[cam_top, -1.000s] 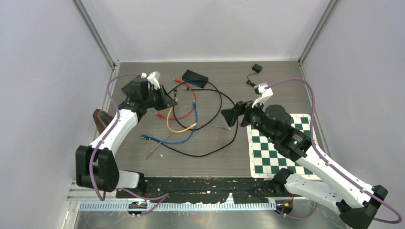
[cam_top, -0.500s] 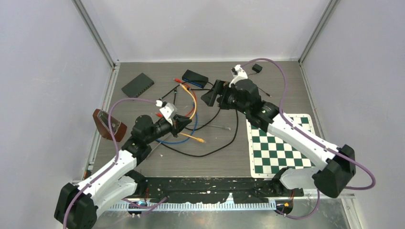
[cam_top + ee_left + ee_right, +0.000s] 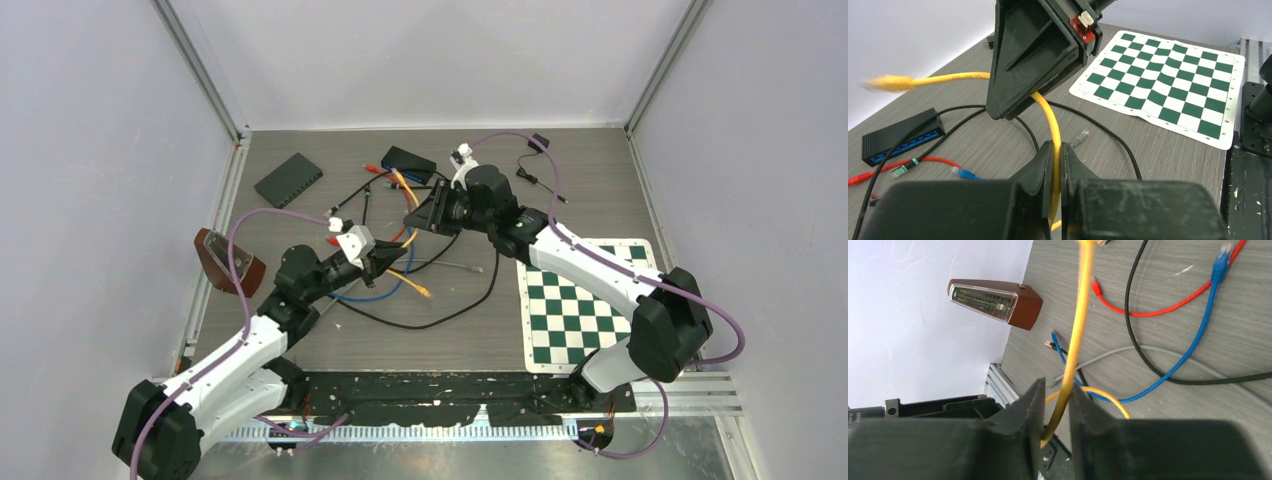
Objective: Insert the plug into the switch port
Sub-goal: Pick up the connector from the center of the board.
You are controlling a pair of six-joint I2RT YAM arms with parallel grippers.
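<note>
The yellow cable (image 3: 1052, 120) is pinched in my shut left gripper (image 3: 1057, 148) over the middle of the table (image 3: 385, 263). From there it rises to its blurred yellow plug (image 3: 888, 82), which hangs in the air. My right gripper (image 3: 1055, 390) stands just beyond the left one (image 3: 422, 215). Its jaws straddle the same yellow cable (image 3: 1075, 330) with a gap still showing on one side. The black switch with blue ports (image 3: 408, 163) lies at the back (image 3: 903, 137). A second black switch (image 3: 288, 178) lies at the back left.
Red, blue, grey and black cables (image 3: 440, 270) tangle on the table around both grippers. A brown metronome (image 3: 225, 262) stands at the left edge (image 3: 993, 302). A green checkered mat (image 3: 575, 310) lies at the right. A small black adapter (image 3: 540, 142) sits at the back right.
The left arm drew back a little toward the front and right with the yellow cable. The right arm swung left to meet it, and its jaws narrowed around the cable.
</note>
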